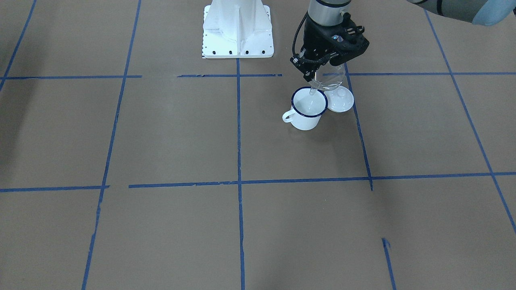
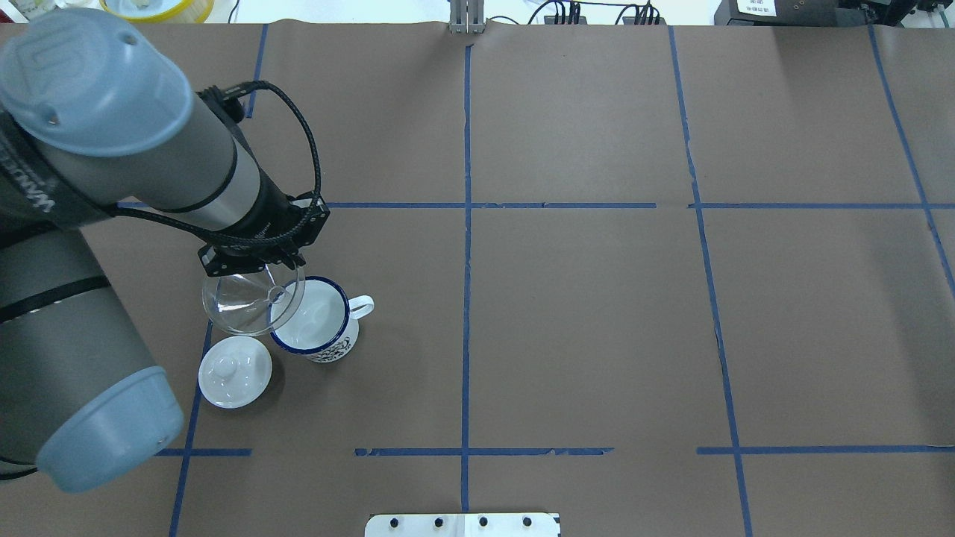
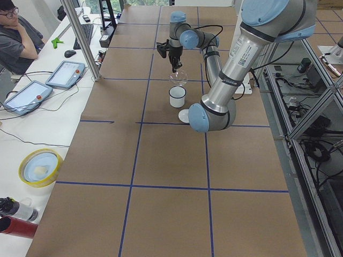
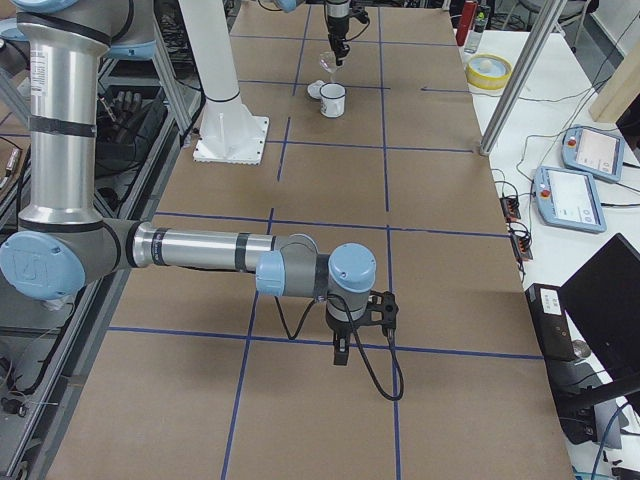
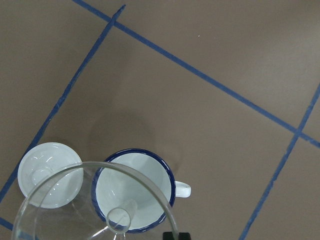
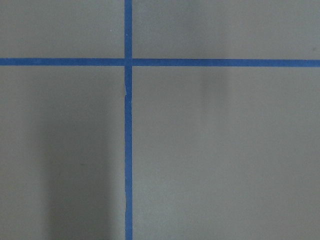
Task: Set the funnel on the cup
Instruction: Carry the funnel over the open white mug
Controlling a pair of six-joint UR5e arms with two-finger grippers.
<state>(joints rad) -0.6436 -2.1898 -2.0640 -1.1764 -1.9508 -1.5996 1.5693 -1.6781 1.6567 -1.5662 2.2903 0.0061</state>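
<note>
holding the clear funnel (image 2: 250, 302) tilted above the white enamel mug (image 2: 317, 321), not seated on it.
clamped at the bowl's rim by the left gripper (image 2: 277, 270), hanging in the air, spout aimed down into the mug's open mouth close to the blue rim. 1 round white knobbed lid (image 2: 235, 371) just beside the mug on the brown table (image 2: 597, 335). the right gripper (image 4: 342, 352) is released; well apart, low over blue tape lines (image 6: 128, 150).
</note>
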